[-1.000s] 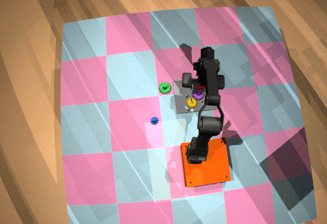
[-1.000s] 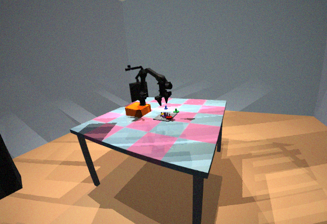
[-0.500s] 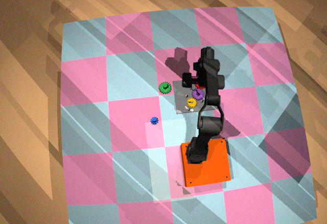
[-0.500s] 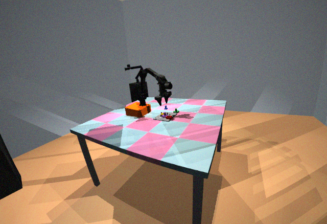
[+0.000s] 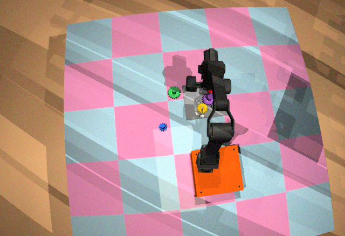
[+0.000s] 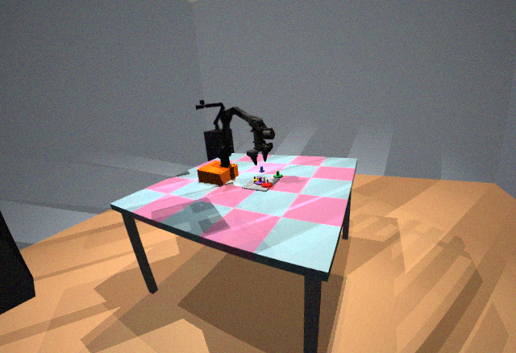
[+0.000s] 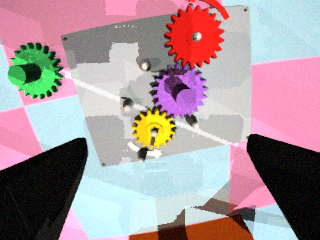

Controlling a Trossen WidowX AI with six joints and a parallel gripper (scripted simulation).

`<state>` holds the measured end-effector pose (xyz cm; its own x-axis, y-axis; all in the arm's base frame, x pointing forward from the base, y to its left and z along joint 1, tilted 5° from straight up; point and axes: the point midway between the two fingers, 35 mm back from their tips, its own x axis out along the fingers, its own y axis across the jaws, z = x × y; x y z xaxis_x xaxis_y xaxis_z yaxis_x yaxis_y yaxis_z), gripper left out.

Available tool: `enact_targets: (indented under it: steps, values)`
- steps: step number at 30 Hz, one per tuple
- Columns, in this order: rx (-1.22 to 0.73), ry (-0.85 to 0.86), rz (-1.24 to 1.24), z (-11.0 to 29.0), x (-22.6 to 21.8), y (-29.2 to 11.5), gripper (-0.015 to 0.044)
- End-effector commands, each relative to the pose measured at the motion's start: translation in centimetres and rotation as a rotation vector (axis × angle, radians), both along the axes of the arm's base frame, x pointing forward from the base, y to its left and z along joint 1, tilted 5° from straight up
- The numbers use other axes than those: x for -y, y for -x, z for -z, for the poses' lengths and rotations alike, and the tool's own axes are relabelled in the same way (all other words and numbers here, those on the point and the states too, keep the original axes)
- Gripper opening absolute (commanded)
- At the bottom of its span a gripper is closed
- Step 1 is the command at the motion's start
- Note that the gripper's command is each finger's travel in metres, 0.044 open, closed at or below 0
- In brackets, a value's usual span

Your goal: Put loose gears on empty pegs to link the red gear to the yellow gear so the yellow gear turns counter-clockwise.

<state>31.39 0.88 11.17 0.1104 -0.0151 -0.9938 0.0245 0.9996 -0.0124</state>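
The grey board (image 5: pixel 190 113) (image 7: pixel 95 102) holds the red gear (image 7: pixel 187 47) (image 6: pixel 266 184) and the striped yellow gear (image 7: pixel 145 131) (image 5: pixel 200 109). A purple gear (image 7: pixel 192 103) (image 5: pixel 206 99) sits on a peg between them; its teeth meet the red gear's and appear to meet the yellow gear's. It looks level. Several empty pegs show, including one peg (image 7: pixel 145 65) left of the purple gear and another peg (image 7: pixel 194 122) below it. My gripper (image 7: pixel 171 144) (image 6: pixel 260 162) is wide open and empty, above the board.
A green gear (image 5: pixel 174 92) (image 7: pixel 42 75) (image 6: pixel 277 174) stands just left of the board. A small blue gear (image 5: pixel 162 126) (image 6: pixel 261 169) stands farther off, toward the base side. The orange base block (image 5: pixel 229 169) (image 6: pixel 214 172) carries the arm.
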Motion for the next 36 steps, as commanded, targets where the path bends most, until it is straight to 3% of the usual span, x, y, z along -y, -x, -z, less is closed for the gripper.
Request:
enact_targets:
  steps: [1,9,19,36]
  values:
    - [-0.006,-0.008,-0.014,-0.4,-5.4,0.6,0.0440]
    - [-0.015,-0.016,-0.013,-1.2,-16.1,5.1,0.0440]
    - [-0.013,-0.023,-0.014,-2.1,-25.8,15.4,0.0440]
    - [-0.012,-0.024,-0.014,-2.2,-26.3,16.2,0.0440]
